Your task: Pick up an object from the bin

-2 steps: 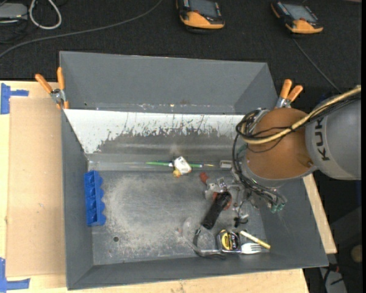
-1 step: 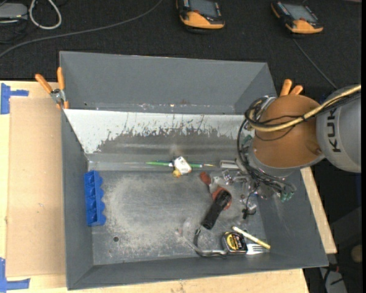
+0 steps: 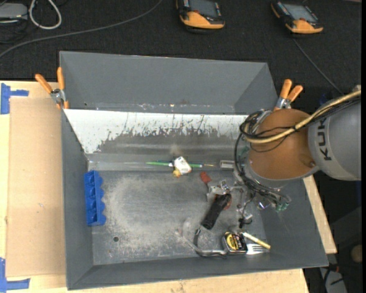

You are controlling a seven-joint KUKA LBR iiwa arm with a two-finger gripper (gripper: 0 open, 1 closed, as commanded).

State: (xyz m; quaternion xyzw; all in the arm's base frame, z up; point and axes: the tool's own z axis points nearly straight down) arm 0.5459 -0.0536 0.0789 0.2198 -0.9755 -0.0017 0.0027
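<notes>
My gripper hangs low over the right side of the bin, under the arm's orange cover. Just left of it a black-handled tool lies slanted, its upper end by a small grey and red piece. In front of the gripper, near the bin's front wall, a yellow and black tape measure lies beside a thin yellow stick. A small red thing rests a little further back. Nothing shows held in the gripper.
A blue ridged block lies along the left wall. A green stick with a white and yellow lump rests at the foot of the back wall. A dark wire loop curls near the tape measure. The arm covers the bin's right wall.
</notes>
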